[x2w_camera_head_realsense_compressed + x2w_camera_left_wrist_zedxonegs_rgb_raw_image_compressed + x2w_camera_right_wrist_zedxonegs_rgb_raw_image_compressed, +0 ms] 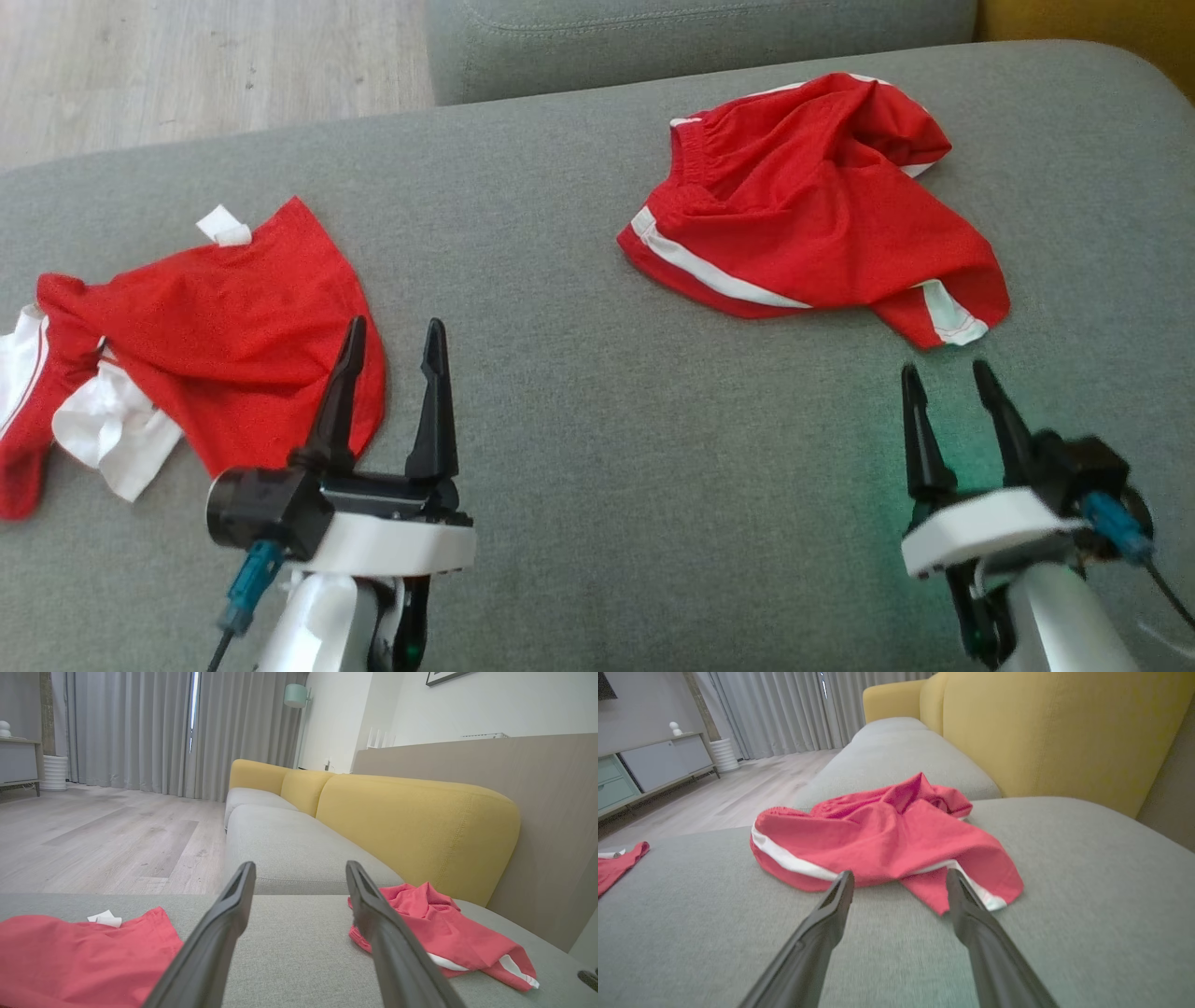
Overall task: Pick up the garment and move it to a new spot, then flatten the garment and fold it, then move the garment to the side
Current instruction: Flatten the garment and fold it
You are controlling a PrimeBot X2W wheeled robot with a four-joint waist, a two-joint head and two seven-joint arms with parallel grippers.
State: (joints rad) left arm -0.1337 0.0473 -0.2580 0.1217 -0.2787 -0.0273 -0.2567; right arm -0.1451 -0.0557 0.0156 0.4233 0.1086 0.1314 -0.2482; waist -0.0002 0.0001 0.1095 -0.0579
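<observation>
Crumpled red shorts (803,205) lie toward the seat cushion's (579,401) far right corner — probably the pick, since the right gripper (944,369) faces them, jaws spread and empty; the left gripper's (394,325) jaws stand spread too.

Looks along the left gripper (300,868), dark fingers spread wide over the grey seat cushion (289,947). Finds a crumpled red garment with white trim (439,928) past the finger at the view's right, and a second red garment (79,961) at lower left. Takes in a yellow backrest (411,821) and wood floor (112,844) beyond.
</observation>
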